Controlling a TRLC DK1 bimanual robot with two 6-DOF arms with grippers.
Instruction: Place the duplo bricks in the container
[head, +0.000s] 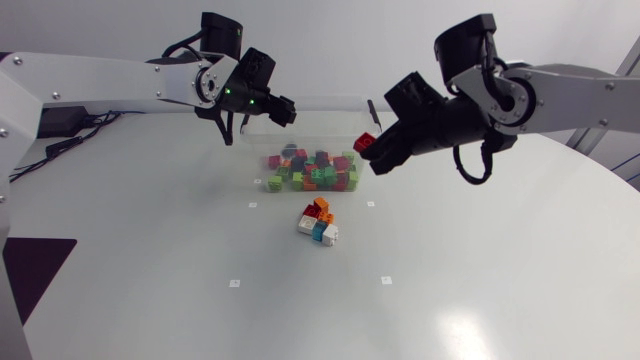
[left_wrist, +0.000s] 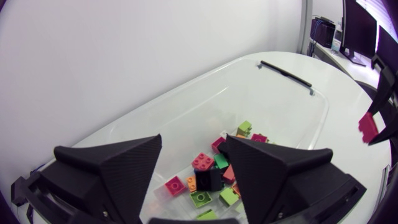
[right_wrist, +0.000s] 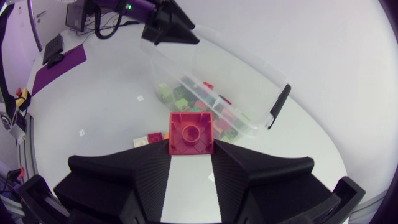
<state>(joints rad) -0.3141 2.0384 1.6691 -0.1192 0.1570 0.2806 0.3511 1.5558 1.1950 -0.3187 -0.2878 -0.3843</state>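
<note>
Table (head: 480, 280): clear container (head: 330, 110) toward far edge, mixed bricks (head: 312, 168) inside. My left gripper (head: 285, 108) spread, above container's far left corner. My right gripper (head: 372, 152) over container's right edge. Loose pile (head: 319, 223) near container's near edge. Red brick (head: 366, 143) pinched in right gripper.

Clear plastic container (head: 310, 118), glossy plastic brick (right_wrist: 191, 132), matt right gripper (right_wrist: 191, 155)

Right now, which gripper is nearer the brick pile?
Right. The right gripper hangs just beyond the brick pile, by the container's end; left gripper farther, over its far side.
</note>
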